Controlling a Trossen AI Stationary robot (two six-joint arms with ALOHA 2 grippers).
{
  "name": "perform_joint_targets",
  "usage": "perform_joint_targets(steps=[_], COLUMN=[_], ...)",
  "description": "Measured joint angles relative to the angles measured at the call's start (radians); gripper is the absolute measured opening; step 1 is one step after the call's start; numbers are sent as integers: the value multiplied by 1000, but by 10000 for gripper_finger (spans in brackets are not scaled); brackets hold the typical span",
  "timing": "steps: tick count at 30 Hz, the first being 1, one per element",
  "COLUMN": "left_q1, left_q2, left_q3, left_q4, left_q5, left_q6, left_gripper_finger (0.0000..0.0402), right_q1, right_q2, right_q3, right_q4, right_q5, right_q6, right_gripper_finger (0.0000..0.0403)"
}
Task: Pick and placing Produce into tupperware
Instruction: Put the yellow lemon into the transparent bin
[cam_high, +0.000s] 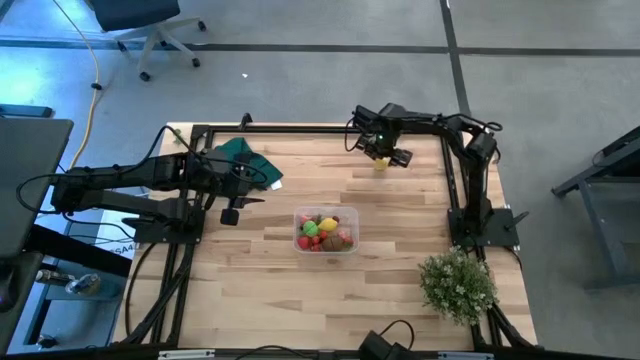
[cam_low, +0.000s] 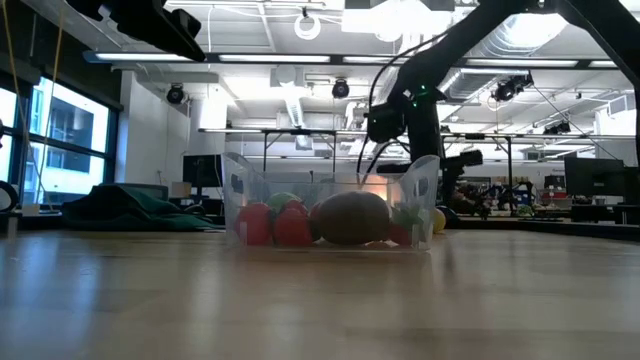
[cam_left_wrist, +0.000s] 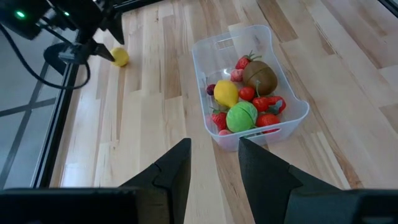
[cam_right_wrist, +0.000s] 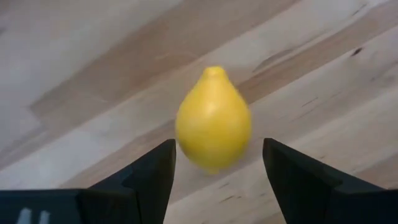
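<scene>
The clear tupperware (cam_high: 326, 231) stands mid-table holding several produce pieces: red ones, a yellow one, a green one and a brown one (cam_left_wrist: 259, 74). A yellow toy lemon (cam_right_wrist: 213, 121) lies on its side on the wood near the table's far edge (cam_high: 381, 164). My right gripper (cam_right_wrist: 217, 168) is open and low over it; its fingers stand on either side of the lemon's lower end with a gap on each side. My left gripper (cam_left_wrist: 214, 162) is open and hovers above the table to the left of the tub (cam_left_wrist: 249, 87), holding nothing.
A dark green cloth (cam_high: 245, 160) lies heaped at the far left of the table, beside my left arm. A bushy pale-green plant (cam_high: 458, 283) stands at the near right corner. Black frame rails (cam_high: 300, 128) run along the table's edges. Bare wood lies between tub and lemon.
</scene>
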Motion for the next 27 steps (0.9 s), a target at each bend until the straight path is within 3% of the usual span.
perform_joint_targets(steps=[13, 27], left_q1=[0, 0], left_q2=[0, 0], left_q3=[0, 0], left_q4=[0, 0], left_q5=[0, 0], left_q6=[0, 0], left_gripper_finger=[122, 122], right_q1=[-15, -43], right_q2=[0, 0], right_q3=[-133, -146], right_q4=[223, 236], right_q5=[-1, 26], right_q6=[3, -70], right_gripper_finger=[234, 234])
